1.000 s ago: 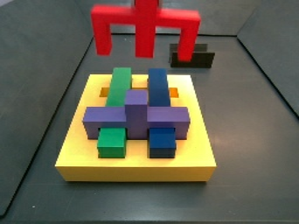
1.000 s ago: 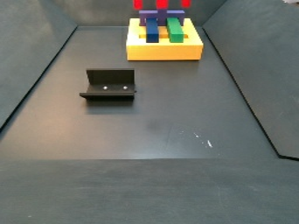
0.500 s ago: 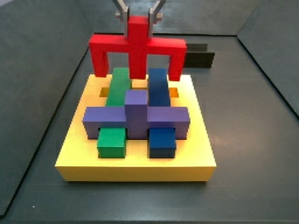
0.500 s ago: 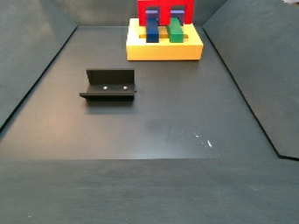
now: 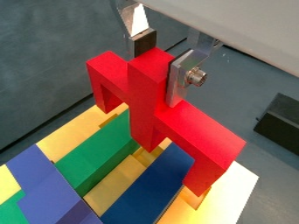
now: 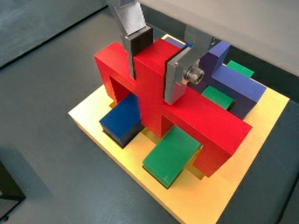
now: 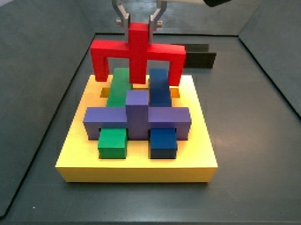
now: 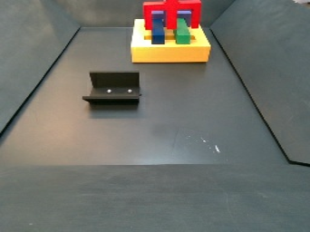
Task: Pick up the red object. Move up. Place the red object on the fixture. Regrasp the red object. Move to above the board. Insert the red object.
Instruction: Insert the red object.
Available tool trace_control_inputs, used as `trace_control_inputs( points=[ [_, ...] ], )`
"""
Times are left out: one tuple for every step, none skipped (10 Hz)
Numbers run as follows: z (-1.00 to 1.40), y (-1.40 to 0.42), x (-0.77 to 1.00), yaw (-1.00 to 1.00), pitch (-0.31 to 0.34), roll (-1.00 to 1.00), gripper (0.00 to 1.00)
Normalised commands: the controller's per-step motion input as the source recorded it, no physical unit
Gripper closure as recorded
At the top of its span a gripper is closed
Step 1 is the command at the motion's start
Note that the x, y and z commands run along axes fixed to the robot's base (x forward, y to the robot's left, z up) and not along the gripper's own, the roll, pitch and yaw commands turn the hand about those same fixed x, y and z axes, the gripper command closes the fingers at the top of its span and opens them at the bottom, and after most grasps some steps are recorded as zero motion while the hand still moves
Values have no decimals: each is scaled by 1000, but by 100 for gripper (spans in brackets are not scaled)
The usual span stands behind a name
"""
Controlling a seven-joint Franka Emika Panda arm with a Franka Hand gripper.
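In a wrist view, the gripper [image 5: 160,59] has its flat silver fingers [image 5: 184,75] clamped on the central stub of the bright red plastic block with prongs [image 5: 158,109]. The prongs hang over the green bar [image 5: 87,159] and blue bar [image 5: 152,187] set in the thick yellow square board [image 5: 65,138]. The dark fixture [image 5: 278,125] sits at the right edge.

The other wrist picture [image 6: 158,59] shows the red block [image 6: 176,105] straddling both bars, with the purple cross-shaped block [image 6: 228,79] behind it at upper right.

In a side view, the gripper [image 7: 139,18] holds the red block [image 7: 137,56] upright at the board's [image 7: 135,163] far end, above the orange slots [image 7: 107,90]; whether the prongs are seated cannot be told.

The remaining side picture alone shows the fixture [image 8: 114,88] whole, left of centre on the dark worktop [image 8: 158,136], well apart from the board [image 8: 169,52] and red block [image 8: 172,14] at top.
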Motion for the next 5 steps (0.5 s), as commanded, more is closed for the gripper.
trace_control_inputs(
  points=[
    [-54,0,94,0,0,0,100],
    [0,46,60,0,0,-30,100],
    [0,89,66,0,0,-70,100],
    [0,103,100,0,0,-73,100],
    [0,80,89,0,0,-46,100]
  ],
)
